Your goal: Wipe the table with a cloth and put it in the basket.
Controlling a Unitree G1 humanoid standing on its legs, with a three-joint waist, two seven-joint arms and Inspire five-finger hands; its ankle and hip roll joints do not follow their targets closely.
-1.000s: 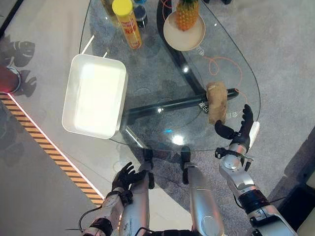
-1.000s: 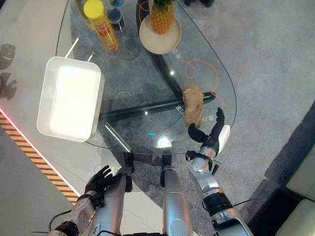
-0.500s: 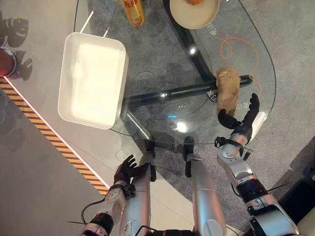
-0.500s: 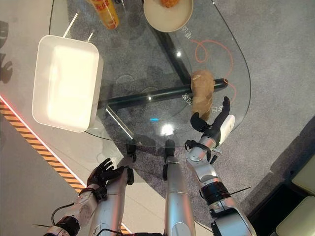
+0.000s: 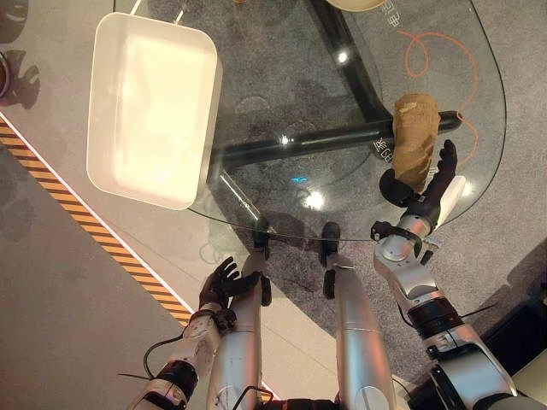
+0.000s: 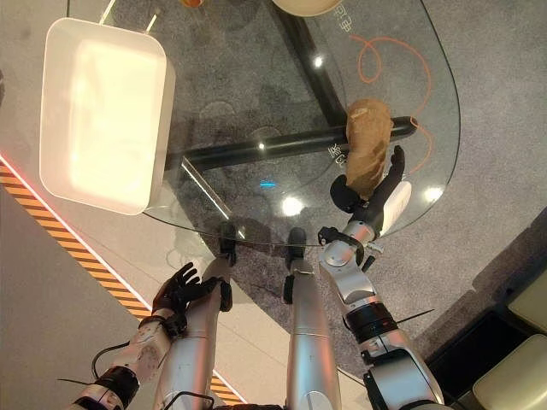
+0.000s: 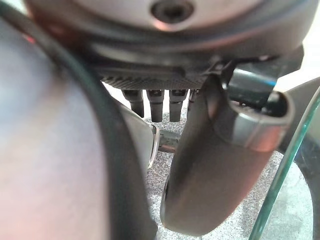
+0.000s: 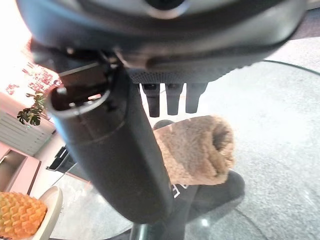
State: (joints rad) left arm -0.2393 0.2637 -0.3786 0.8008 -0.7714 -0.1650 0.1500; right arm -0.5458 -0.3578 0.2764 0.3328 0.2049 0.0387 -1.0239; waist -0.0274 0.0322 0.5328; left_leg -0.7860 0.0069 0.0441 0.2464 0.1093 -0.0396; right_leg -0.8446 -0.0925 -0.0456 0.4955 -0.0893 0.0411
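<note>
Rolled brown cloth point(image 5: 414, 140) is lying on the glass table point(image 5: 282, 102), just past the fingertips of the right hand point(image 5: 425, 193), whose fingers are held open around its near end, likely readying a grasp. Left hand point(image 5: 220, 286) is hanging relaxed and open below the table edge; the white basket point(image 5: 150, 107) is sitting well apart, across the table, probably waiting for the drop.

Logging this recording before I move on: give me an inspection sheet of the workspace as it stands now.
Surface: glass table, dark frame beneath.
Job's things: rolled tan cloth near the table's right edge; white basket at its left edge.
Clutter: plate at the far edge.
Hands: right hand open at the cloth's near end, thumb beside it; left hand open, low beside the table.
Cables: orange cord seen through the glass.
Surroundings: striped floor tape.
</note>
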